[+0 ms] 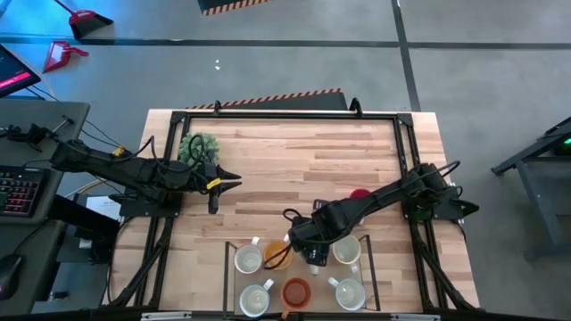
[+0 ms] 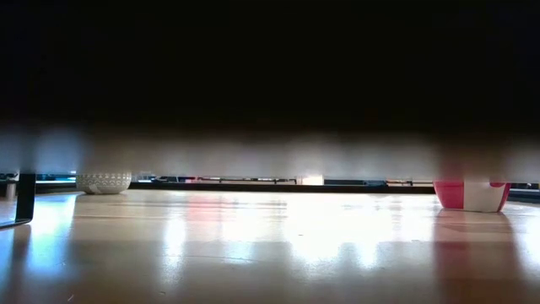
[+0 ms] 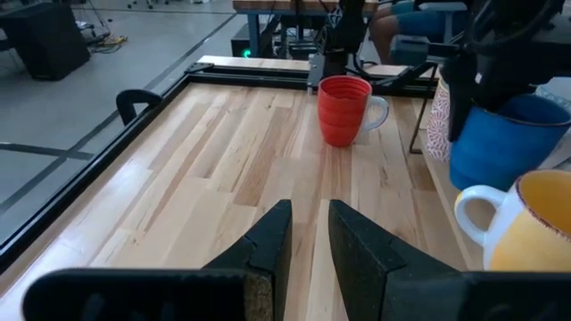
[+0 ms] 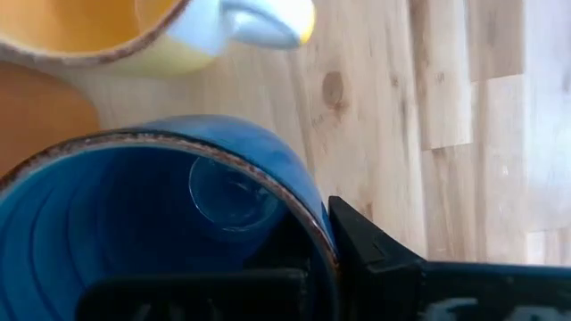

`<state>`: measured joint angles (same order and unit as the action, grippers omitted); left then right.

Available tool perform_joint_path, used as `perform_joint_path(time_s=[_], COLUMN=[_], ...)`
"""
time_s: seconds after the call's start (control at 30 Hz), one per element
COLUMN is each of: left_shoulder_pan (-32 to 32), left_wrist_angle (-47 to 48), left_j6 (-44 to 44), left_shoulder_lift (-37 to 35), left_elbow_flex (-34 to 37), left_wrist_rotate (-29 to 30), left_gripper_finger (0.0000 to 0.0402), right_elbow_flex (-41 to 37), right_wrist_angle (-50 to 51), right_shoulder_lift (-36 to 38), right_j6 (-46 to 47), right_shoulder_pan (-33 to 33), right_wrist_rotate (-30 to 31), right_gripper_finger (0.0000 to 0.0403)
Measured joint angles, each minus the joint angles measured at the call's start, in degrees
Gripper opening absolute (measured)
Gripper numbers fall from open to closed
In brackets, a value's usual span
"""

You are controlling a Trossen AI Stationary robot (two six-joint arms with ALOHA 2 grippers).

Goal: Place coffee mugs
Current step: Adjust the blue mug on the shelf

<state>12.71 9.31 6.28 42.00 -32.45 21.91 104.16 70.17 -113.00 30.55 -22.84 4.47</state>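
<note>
From above, my right gripper [image 1: 314,252] sat among the mugs at the wooden desk's [image 1: 294,160] near edge. My left wrist view showed my left jaws slightly spread, empty. My right wrist showed jaws clamping the glossy blue ceramic mug's [image 4: 134,223] rim.

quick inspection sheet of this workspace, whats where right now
surface: wooden table, black frame
mugs: red mug alone mid-table; blue mug in the right pincer; orange mug and white mugs grouped at the near edge
clutter: plant in the far left corner
pincers: right pincer shut on the blue mug's rim; left pincer slightly apart, empty, by the plant
cables: along both arms
surroundings: grey floor, keyboard on left desk
</note>
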Motion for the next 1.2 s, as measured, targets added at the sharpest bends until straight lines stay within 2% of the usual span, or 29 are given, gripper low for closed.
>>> perform_joint_path(time_s=[0.63,1.0,1.2], left_shoulder_pan=[0.0,0.0,0.0], left_wrist_angle=[0.4,0.4,0.3], left_j6=[-0.5,-0.5,-0.5], left_shoulder_lift=[0.0,0.0,0.0], left_elbow_flex=[0.0,0.0,0.0], left_wrist_rotate=[0.0,0.0,-0.1], left_gripper_finger=[0.0067,0.0067,0.0067], right_elbow_flex=[0.0,0.0,0.0], right_wrist_angle=[-1.5,1.3,-1.3], right_shoulder_lift=[-0.4,-0.4,-0.4], right_j6=[4.2,4.3,8.5], right_shoulder_pan=[0.0,0.4,0.3], right_wrist_rotate=[-0.5,-0.4,-1.5], right_gripper_finger=[0.0000,0.0000,0.0000])
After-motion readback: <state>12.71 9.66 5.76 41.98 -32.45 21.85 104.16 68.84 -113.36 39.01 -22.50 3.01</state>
